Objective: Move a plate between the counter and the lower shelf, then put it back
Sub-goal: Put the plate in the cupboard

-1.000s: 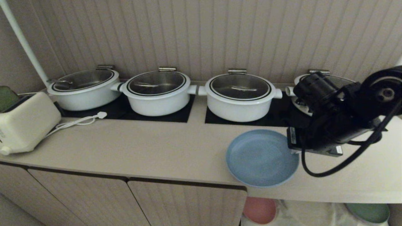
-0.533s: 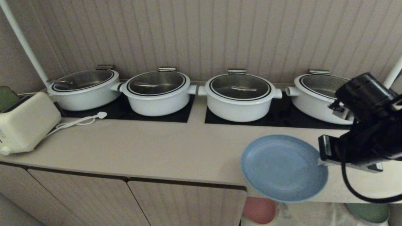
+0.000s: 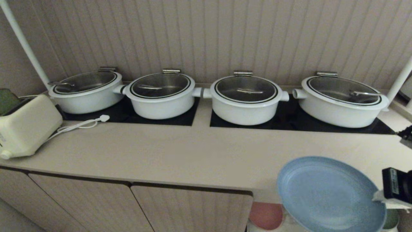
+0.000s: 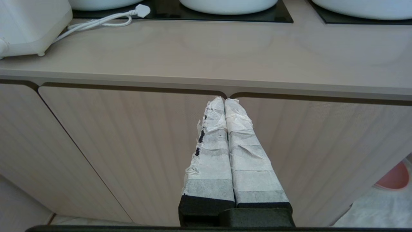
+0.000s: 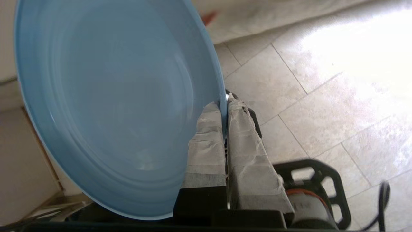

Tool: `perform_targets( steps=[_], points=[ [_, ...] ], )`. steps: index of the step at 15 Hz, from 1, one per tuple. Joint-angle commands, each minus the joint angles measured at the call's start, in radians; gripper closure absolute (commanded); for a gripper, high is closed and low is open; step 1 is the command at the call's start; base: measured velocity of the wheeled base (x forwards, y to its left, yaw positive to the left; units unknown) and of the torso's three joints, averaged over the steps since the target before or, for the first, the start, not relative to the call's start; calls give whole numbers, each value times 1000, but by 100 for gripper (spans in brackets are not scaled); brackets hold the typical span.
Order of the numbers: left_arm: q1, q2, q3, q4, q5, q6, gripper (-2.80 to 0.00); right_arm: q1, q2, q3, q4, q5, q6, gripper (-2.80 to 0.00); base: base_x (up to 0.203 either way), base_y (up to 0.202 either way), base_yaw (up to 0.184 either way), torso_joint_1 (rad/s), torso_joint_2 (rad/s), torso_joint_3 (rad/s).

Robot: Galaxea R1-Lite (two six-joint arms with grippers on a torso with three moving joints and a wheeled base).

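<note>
The light-blue plate (image 3: 331, 196) hangs tilted in the air, just off the counter's (image 3: 193, 154) front edge, at the lower right of the head view. My right gripper (image 3: 379, 195) is shut on the plate's right rim. In the right wrist view, the taped fingers (image 5: 206, 138) pinch the rim of the plate (image 5: 119, 106) at the gripper (image 5: 225, 106). Below the plate, the lower shelf (image 3: 289, 223) shows white cloth. My left gripper (image 4: 224, 103) is shut on nothing, parked in front of the cabinet doors under the counter (image 4: 225, 54).
Several white lidded pots (image 3: 246, 100) stand on the black hobs. A white toaster (image 3: 27, 129) with its cord sits at the left. A pink plate (image 3: 265, 216) and a green plate (image 3: 391, 219) lie on the shelf. Ribbed doors (image 3: 190, 209) and tiled floor (image 5: 322, 96) lie below.
My right gripper has carried the plate off the counter, toward me and to the right. It now hangs past the front edge. The rightmost pot is now in full view.
</note>
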Motion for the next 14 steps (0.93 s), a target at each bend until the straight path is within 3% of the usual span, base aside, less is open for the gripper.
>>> perform_targets(
  steps=[1, 5, 10, 14],
  points=[
    [0, 0, 0, 0, 0, 0, 0, -14, -91, 67, 4, 0, 4, 0, 0, 0, 0, 0, 0, 0],
    [0, 0, 0, 0, 0, 0, 0, -20, -200, 173, 5, 30, 3, 0, 0, 0, 0, 0, 0, 0],
    [0, 0, 0, 0, 0, 0, 0, -17, -247, 217, 4, 112, -62, 0, 0, 0, 0, 0, 0, 0],
    [0, 0, 0, 0, -1, 0, 0, 53, -273, 251, 4, 129, -66, 0, 0, 0, 0, 0, 0, 0]
  ],
)
